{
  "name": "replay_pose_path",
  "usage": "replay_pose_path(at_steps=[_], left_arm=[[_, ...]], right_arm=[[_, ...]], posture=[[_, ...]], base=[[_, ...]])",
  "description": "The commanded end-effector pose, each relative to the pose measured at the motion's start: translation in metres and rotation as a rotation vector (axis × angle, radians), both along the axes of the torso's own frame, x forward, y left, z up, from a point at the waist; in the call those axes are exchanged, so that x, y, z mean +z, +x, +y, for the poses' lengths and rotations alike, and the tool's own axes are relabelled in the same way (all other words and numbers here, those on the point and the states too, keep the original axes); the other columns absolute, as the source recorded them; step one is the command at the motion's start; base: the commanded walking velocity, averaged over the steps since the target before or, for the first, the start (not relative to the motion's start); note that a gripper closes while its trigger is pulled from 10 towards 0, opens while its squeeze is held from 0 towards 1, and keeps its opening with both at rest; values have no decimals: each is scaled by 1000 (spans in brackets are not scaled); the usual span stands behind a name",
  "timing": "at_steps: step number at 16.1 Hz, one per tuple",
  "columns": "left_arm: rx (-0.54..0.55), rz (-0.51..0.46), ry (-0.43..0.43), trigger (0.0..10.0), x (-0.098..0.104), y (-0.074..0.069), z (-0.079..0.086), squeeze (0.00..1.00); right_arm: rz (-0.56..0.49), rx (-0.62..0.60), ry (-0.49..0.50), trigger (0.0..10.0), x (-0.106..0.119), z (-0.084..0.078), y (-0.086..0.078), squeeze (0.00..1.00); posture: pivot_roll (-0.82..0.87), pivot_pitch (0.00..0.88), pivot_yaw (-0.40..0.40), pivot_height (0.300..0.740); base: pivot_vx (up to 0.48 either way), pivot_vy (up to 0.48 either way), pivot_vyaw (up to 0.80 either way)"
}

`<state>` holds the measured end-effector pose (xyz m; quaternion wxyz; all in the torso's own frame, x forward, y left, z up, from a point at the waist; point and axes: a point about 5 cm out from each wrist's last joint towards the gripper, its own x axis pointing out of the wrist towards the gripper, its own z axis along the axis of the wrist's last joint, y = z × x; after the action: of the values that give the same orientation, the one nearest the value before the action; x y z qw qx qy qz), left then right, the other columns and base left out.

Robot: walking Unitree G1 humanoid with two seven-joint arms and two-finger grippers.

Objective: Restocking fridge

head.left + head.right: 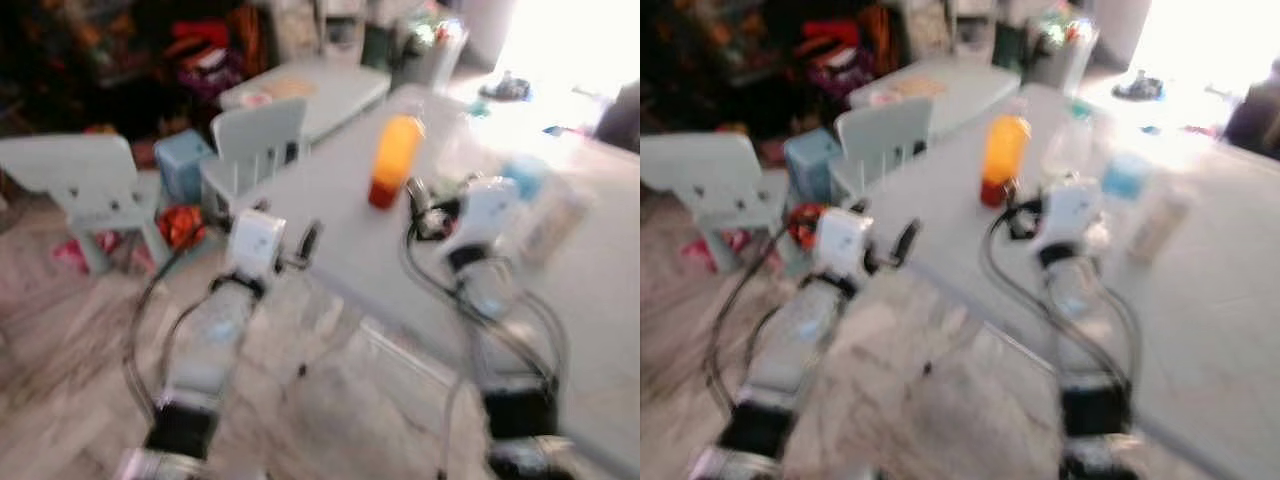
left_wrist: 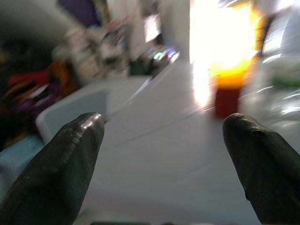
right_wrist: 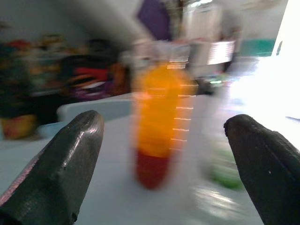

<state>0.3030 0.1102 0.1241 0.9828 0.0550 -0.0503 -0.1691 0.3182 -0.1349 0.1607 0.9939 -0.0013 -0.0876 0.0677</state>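
From the left eye view, the step in hand seems to be the approach to pick up a drink for the fridge: the bottle (image 1: 393,160) stands upright on the grey table (image 1: 330,190), at about 10 o'clock from the right gripper (image 1: 418,200) and near it, not yet touched. The left gripper (image 1: 305,243) hovers by the table edge, at about 8 o'clock from the bottle and well apart from it. The picture is blurred, so the pale containers at 3 o'clock of the bottle are probably more bottles, but I cannot say for sure. In the left wrist view, the left fingers (image 2: 65,164) are spread apart with nothing between them, and the bottle stands far ahead at 1 o'clock. In the right wrist view, the right fingers (image 3: 65,164) are also wide apart and empty, and the bottle is framed between them, slightly toward the 11 o'clock side. The bottle is tall, orange in the upper part and dark red at the bottom, perhaps juice. The next move, I judge, calls for going forward until the fingers stand on both sides of the body, then closing gently so it does not tip.
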Motion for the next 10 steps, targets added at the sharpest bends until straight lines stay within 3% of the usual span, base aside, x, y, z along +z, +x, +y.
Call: replay_pose_path(at_steps=[1, 6, 7, 10], left_arm=[[-16, -5, -19, 10000, 5, 1, -7, 0], [27, 2, -11, 10000, 4, 2, 2, 0], [79, -24, -14, 10000, 6, 0, 8, 0], [202, -56, -16, 10000, 10, -6, 28, 0]], right_arm=[[-6, -37, -8, 10000, 2, -12, 1, 0], [-9, -12, 26, 10000, -2, -8, -11, 0], [-8, -55, 103, 10000, -2, -13, -20, 0], [5, -99, 126, 10000, -7, -21, -35, 0]], posture=[[55, 23, -21, 740], [58, 24, -25, 740], [62, 24, -23, 740], [64, 28, -8, 740]], base=[[349, 330, 0], [54, 449, 0], [0, 454, 0], [0, 451, 0]])
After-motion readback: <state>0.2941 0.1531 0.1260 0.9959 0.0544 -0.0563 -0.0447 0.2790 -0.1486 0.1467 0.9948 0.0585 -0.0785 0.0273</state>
